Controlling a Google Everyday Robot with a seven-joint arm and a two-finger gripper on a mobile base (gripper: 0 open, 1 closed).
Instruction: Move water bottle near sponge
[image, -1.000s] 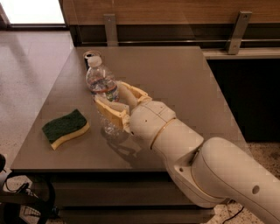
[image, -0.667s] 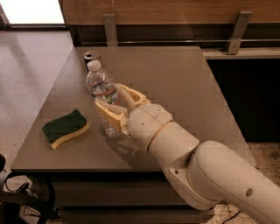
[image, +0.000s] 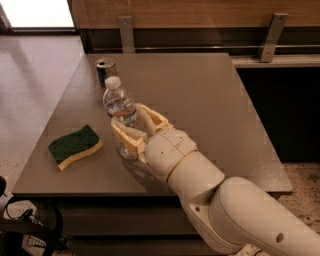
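Note:
The water bottle (image: 119, 102), clear with a white cap, is held slightly tilted just above the brown table (image: 200, 100), left of the middle. My gripper (image: 127, 118) reaches in from the lower right, and its two cream fingers (image: 127, 137) are closed around the bottle's lower half. The sponge (image: 75, 146), dark green on top of yellow foam, lies flat near the table's front left edge, about a hand's width left of the bottle. The bottle's base is partly hidden by my fingers.
A silver drink can (image: 105, 70) stands just behind the bottle, near the table's left edge. A wooden wall with metal brackets (image: 270, 35) runs along the back. The table drops off to the floor on the left and at the front.
The gripper and the bottle have moved down a little toward the table top, so the can behind the bottle shows more fully. The sponge has not moved.

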